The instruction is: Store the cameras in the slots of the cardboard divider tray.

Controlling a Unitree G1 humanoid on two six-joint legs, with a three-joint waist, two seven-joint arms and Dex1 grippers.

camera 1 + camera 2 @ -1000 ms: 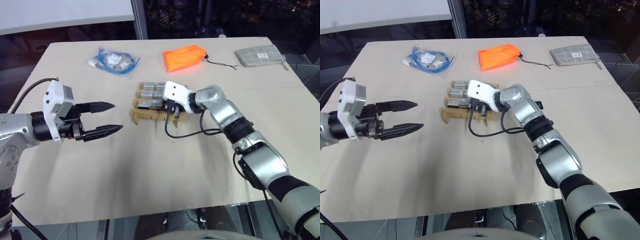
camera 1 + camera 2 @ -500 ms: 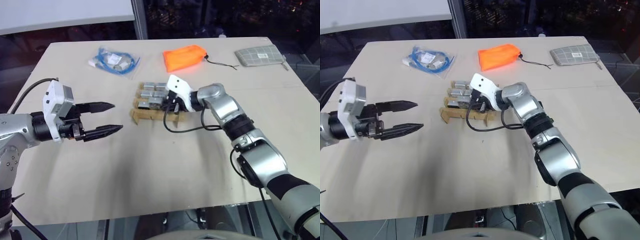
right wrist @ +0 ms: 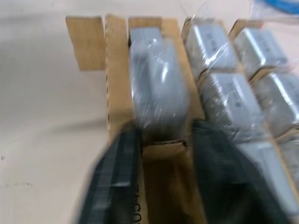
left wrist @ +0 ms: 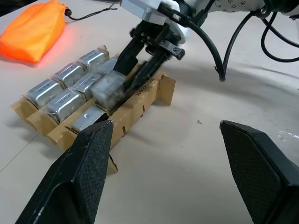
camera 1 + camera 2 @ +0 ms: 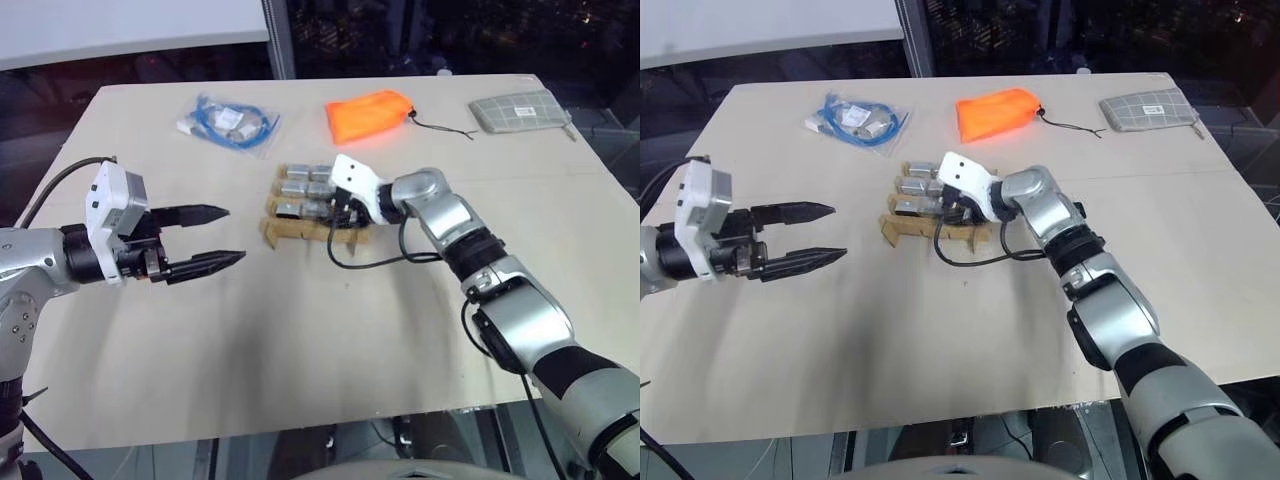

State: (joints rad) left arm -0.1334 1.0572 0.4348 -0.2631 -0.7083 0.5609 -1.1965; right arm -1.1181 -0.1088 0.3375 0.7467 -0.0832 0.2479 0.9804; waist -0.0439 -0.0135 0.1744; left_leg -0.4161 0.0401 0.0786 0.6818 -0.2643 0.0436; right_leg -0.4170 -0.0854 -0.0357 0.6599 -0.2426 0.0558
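resting in the cardboard divider tray [image 4: 148, 95], a camera [image 4: 108, 88] sits between the right gripper [image 4: 135, 70]'s parted fingers.

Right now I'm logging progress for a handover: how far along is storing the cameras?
Done: several wrapped cameras already lie in the cardboard divider tray. In hand: the right gripper is at the tray's near row, fingers astride another camera just seated there, jaws parting. The left gripper hangs open, empty. Left: an empty slot beside that camera.
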